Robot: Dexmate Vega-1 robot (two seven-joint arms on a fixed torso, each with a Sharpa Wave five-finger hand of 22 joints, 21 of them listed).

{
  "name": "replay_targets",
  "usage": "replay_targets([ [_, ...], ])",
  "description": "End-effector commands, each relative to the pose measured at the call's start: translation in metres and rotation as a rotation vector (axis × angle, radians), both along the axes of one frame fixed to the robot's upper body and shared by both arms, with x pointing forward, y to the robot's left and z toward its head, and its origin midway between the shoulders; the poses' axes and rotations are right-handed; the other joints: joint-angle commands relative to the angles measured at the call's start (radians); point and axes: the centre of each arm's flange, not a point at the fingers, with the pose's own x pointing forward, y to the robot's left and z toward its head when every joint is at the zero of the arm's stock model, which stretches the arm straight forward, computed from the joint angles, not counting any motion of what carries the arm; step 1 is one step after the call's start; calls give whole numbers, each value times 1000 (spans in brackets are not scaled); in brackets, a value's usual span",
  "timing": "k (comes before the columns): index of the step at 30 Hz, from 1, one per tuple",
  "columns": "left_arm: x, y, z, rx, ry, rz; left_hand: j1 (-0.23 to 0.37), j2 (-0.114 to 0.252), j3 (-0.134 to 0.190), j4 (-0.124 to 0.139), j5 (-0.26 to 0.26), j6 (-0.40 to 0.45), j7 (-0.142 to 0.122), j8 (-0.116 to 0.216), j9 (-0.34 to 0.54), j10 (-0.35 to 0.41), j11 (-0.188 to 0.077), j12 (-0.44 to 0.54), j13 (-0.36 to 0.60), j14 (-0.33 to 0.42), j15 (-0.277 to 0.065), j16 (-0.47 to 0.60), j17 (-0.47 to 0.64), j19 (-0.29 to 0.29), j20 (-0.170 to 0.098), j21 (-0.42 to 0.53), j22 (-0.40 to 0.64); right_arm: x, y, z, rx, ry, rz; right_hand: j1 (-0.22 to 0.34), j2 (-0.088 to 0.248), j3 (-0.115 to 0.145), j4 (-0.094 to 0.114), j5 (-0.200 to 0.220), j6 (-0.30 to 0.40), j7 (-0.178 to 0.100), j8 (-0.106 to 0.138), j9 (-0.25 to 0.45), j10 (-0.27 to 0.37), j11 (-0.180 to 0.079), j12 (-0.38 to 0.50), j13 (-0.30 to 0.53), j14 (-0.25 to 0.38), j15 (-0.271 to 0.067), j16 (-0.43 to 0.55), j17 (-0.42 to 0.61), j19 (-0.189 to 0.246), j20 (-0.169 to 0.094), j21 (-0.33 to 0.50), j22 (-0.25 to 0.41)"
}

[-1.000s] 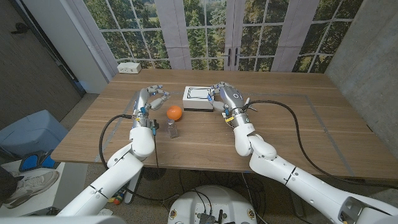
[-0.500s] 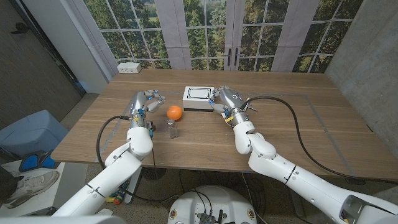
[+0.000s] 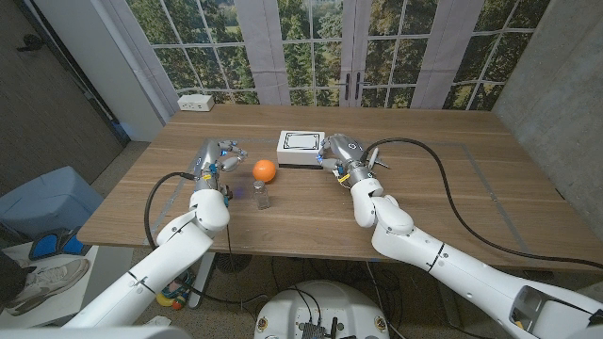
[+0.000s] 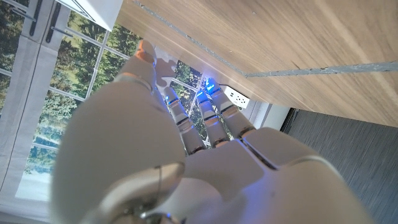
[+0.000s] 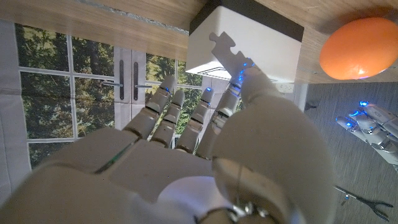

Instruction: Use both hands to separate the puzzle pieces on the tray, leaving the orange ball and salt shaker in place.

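Now the right hand (image 5: 205,155) pinches a puzzle piece (image 5: 227,55) beside the tray (image 5: 261,31).

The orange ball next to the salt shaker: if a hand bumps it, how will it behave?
The orange ball looks round and smooth, so it would probably roll easily on the flat table. Nothing visibly blocks it except the tray and, also nearby, the salt shaker, which might tip if struck.
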Motion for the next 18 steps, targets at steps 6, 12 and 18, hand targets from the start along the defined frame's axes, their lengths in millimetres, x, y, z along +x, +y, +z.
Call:
replay_targets([
  [6, 7, 4, 5, 39, 50, -71, -111, -38, -65, 16, 9, -395, -80, -67, -4, -163, 26, -15, -2, -61, -136, -7, -3, -46, 29, -20, -2, 8, 2, 6, -40, 50, -43, -75, -12, -40, 12, -6, -281, -29, -52, 10, -127, 52, -24, 19, -38, -96, -7, 9, -16, 38, -15, 0],
  [12, 14, 10, 4, -2, 65, -202, -279, -44, -126, 70, 28, -758, -94, -65, -16, -378, 116, -21, -4, -179, -75, -12, -1, -138, 62, -59, -2, 9, -3, 2, -10, 39, -28, -136, -20, -63, 23, 3, -471, -28, -52, 11, -192, 81, -22, 26, -55, -72, -20, 8, -53, 78, -40, -1],
  [18, 15, 10, 4, -7, 30, -268, -366, -20, -145, 102, 30, -918, -109, -66, -19, -498, 146, -23, -7, -269, -44, -14, -4, -225, 81, -86, -3, 10, -11, 1, 51, 32, 37, -227, -4, -94, 52, 7, -646, 3, -52, 7, -274, 120, -27, 20, -82, -38, -31, 15, -63, 94, -59, -1],
])
